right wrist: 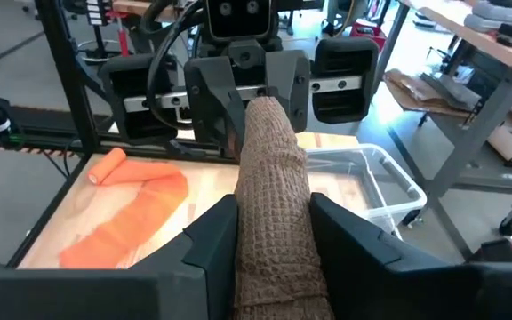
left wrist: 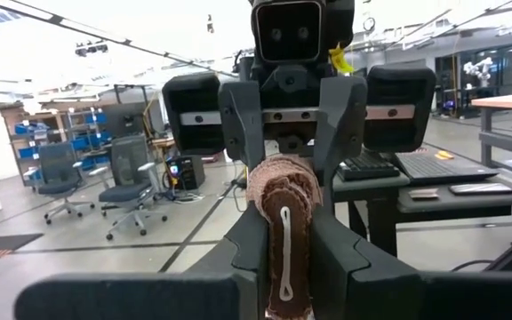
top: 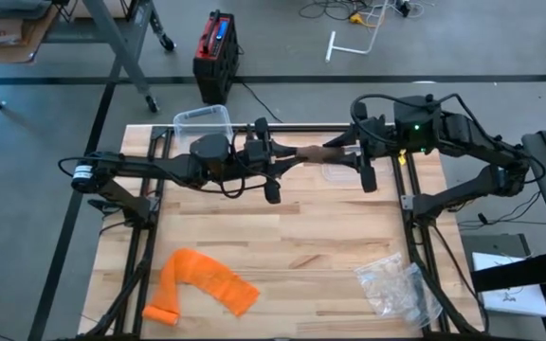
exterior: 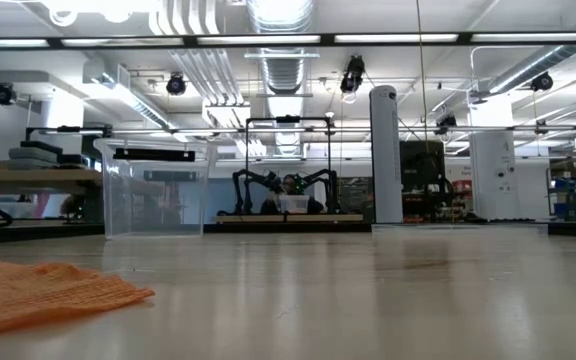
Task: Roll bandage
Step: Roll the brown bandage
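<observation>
- Brown bandage (right wrist: pixel 274 204): rolled up between both claws, above the worktop (top: pixel 282 246).
- Left claw (left wrist: pixel 287 244): clamped on one end.
- Right claw (right wrist: pixel 274 236): part open around the other end.

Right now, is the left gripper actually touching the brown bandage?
Touching. The left wrist view shows the left gripper with both fingers pressed against the brown bandage between them; the right gripper is part open around its far end.
</observation>
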